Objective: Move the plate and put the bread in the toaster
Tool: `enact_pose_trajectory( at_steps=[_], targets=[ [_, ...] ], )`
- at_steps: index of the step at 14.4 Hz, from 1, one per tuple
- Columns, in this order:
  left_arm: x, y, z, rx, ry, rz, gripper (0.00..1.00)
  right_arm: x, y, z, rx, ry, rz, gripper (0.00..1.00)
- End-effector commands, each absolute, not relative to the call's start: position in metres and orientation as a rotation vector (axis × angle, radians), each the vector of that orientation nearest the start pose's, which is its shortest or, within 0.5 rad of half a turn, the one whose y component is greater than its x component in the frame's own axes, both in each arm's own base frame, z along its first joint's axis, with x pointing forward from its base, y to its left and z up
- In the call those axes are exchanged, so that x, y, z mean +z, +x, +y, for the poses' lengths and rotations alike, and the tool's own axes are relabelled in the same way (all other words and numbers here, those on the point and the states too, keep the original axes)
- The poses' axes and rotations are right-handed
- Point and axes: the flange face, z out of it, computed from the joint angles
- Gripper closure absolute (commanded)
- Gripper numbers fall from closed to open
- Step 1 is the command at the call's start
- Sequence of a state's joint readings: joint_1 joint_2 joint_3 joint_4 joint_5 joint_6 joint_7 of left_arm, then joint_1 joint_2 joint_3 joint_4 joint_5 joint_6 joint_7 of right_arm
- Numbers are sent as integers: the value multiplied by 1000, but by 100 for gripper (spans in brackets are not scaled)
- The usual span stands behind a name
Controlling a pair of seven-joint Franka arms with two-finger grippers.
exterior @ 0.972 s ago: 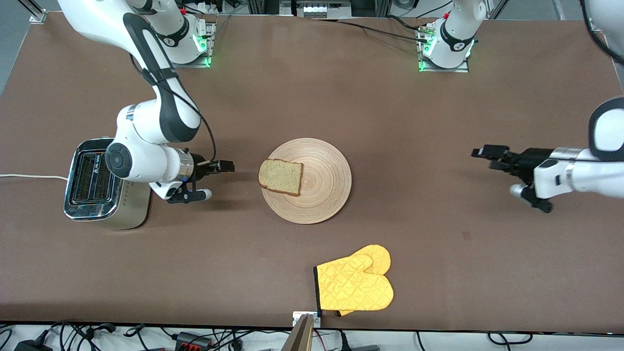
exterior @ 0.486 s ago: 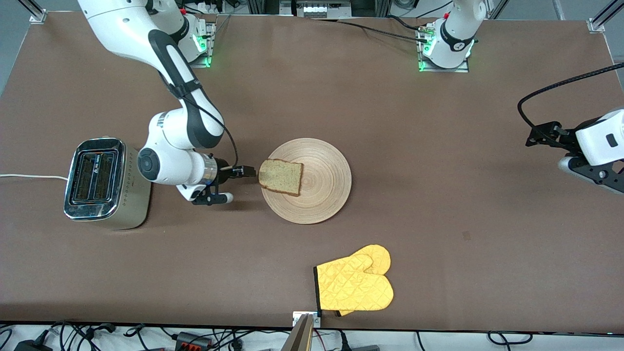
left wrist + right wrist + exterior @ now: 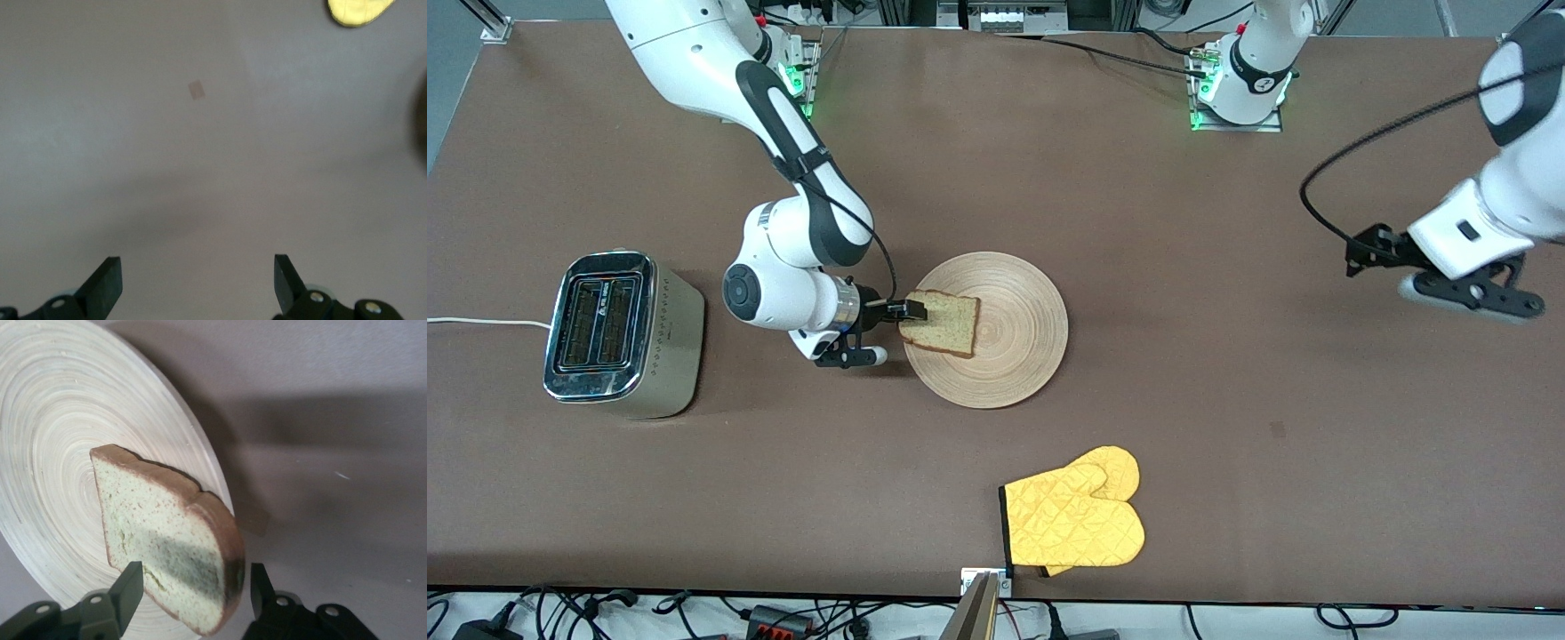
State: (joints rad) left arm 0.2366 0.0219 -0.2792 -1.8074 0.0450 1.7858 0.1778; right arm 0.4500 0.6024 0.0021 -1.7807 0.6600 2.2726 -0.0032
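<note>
The brown surface (image 3: pixel 1183 373) carries three things directly. The toaster (image 3: pixel 618 333) stands near the edge at the right arm's end, its white cord (image 3: pixel 480 323) trailing off toward that edge. The plate (image 3: pixel 1014 356) lies about mid-surface — flat, well apart from the toaster. The yellow mitt (image 3: pixel 1074 520) lies close to the edge nearest the front camera.
</note>
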Motion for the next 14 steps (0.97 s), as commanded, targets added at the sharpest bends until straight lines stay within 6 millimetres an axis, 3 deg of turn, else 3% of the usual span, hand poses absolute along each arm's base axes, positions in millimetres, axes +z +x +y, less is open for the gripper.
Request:
enact_pose_trajectory(
  at_steps=[1,6,9,11,14],
  targets=[
    [530,535,-23,113,-3118,317,0,211,582,297,269,-2676,19,37],
    [542,545,-22,71,-3114,316,0,211,584,291,257,-2712,-21,45],
    [534,552,2,92,-3149,182,0,211,586,287,248,-2750,-68,48],
    [538,548,-4,114,-3147,191,0,211,586,287,248,-2754,-74,50],
    [551,538,-25,115,-3134,171,0,211,585,290,249,-2754,-72,63]
  ],
)
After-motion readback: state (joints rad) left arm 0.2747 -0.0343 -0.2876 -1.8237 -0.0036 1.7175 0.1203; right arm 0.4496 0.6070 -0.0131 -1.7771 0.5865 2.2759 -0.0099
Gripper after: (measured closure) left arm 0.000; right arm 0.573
